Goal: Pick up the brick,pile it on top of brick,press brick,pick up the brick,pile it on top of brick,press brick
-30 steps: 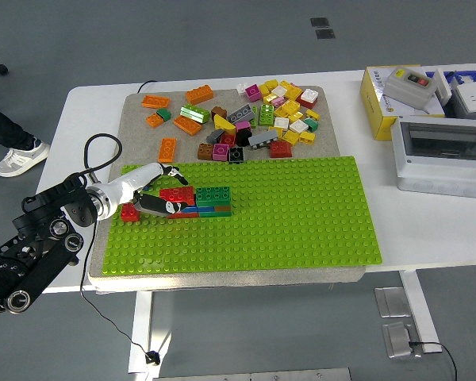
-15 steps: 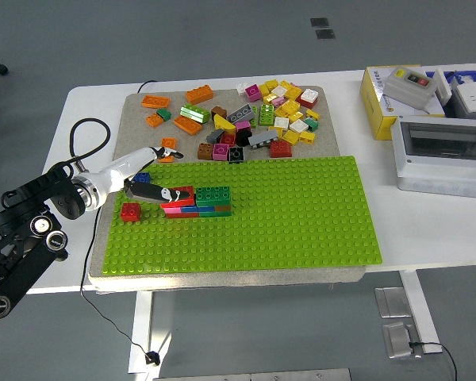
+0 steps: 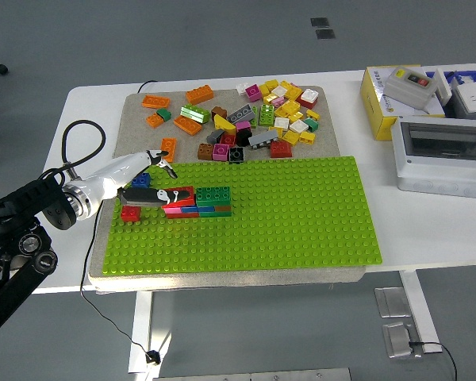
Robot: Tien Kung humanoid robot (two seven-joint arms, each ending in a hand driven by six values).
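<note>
Green studded plastic baseplate [image 3: 301, 214] covers a grey mat on the white surface [image 3: 428, 230]. One low stack of bricks [image 3: 200, 202], red, green and blue, stands on it; one loose red brick [image 3: 130, 213] beside. The left hand [image 3: 147, 184] reaches over the stack, fingers extended, holding nothing.

blue brick [image 3: 141, 180] half hidden behind robot hand [image 3: 147, 184]
</note>
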